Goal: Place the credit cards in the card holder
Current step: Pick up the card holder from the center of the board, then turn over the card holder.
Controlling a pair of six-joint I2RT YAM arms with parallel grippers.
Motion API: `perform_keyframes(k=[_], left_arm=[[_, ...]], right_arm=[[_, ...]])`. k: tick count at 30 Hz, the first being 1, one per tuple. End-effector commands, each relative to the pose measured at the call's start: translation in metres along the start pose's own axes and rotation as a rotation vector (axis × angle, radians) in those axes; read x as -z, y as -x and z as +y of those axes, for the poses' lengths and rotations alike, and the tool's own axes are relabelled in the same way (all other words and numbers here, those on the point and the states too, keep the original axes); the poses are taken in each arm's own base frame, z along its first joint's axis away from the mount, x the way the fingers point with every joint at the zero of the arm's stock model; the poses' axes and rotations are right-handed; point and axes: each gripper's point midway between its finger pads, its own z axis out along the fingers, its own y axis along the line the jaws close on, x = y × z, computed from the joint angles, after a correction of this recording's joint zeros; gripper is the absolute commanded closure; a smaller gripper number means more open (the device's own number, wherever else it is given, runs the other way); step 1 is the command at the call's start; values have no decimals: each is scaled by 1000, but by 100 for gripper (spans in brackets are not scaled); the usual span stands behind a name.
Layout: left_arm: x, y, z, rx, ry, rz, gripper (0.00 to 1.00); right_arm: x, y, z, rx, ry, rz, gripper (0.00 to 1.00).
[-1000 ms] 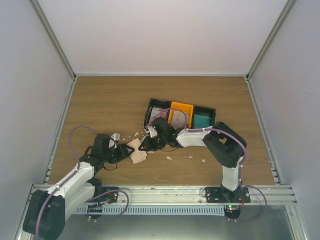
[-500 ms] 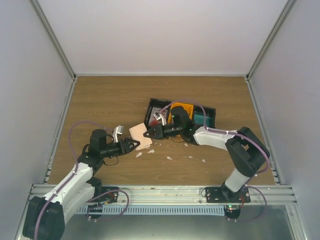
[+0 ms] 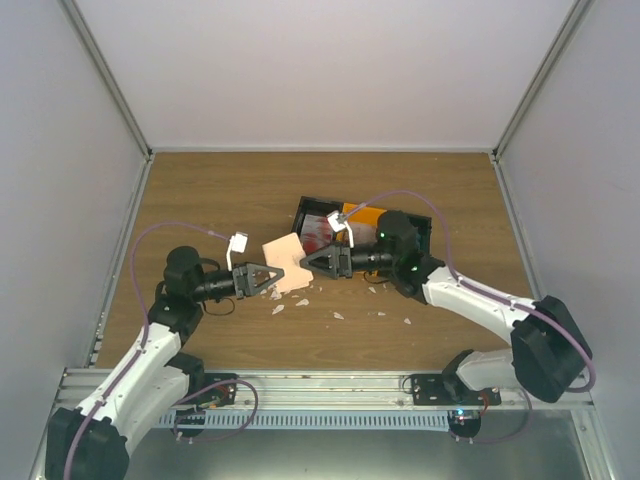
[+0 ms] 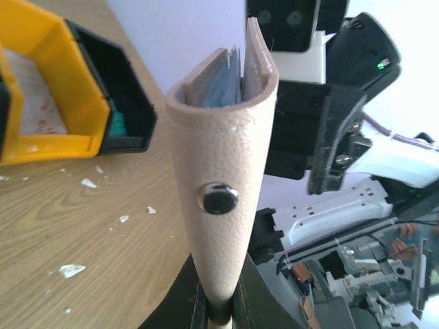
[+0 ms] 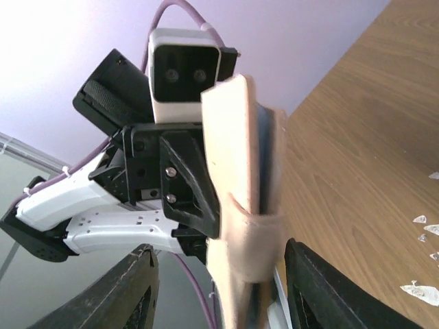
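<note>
The beige card holder [image 4: 223, 144] with its dark snap dot is pinched at its lower end by my left gripper [image 4: 221, 312], which is shut on it and holds it up off the table. Pale blue-grey credit cards [image 4: 218, 81] stick out between its two flaps. From above, the card holder [image 3: 282, 251] hangs between the left gripper [image 3: 277, 277] and my right gripper [image 3: 306, 262]. The right gripper [image 5: 223, 291] is open, with its fingers [image 5: 134, 291] on either side of the holder [image 5: 230, 157] and not touching it. More cards, white with red blotches [image 3: 318, 230], lie in the tray.
The black-and-orange three-bin tray [image 3: 345, 212] stands just behind the right gripper; its yellow bin [image 4: 65, 140] and a teal card [image 4: 117, 125] show in the left wrist view. White scraps [image 3: 339, 316] lie scattered on the wooden table in front of the grippers.
My left gripper has shut on the card holder and raised it. The right gripper has opened and drawn back to the right, with its arm swung wide to the right.
</note>
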Motion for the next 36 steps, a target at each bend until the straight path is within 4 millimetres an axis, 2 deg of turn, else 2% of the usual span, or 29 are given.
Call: perform_keyframes(k=[1,5,9,12,16,17,19,22,23,26,29,33,36], left_arm=[[3,14,-45,-98,-131,21,100],[6,20,-64,-109,-178,35,100],[5,23,-68,-105,-183,36,100],[2,23,-60,-83,-167,38,100],[-1,19,-47,-57,-137,37,100],[-1,19,-45,-55,-128,34,97],[-2,21,-35,-37,-74,18,85],[0,27,0,24,129,-37,44],[3,29,11,32,202,-55,36],[13,34,27,47,326,-104,28],[16,37,19,87,306,-141,18],[20,40,21,160,322,-185,15],[29,41,44,211,448,-220,11]], right_arm=[[9,0,3,69,10,-62,48],[14,-10,10,60,71,-81,48],[10,-17,35,92,180,-68,53],[2,-19,48,112,225,-46,64],[-4,-13,45,111,205,-67,84],[-4,-10,42,114,183,-81,89],[-7,-8,24,105,82,-89,98],[-10,0,-10,138,-174,-89,100],[-11,-1,-24,161,-283,-69,100],[-6,-11,-67,228,-640,-4,100],[1,-25,-98,280,-934,58,100],[0,-37,-119,374,-1192,105,100],[-15,-47,-121,448,-1248,138,100]])
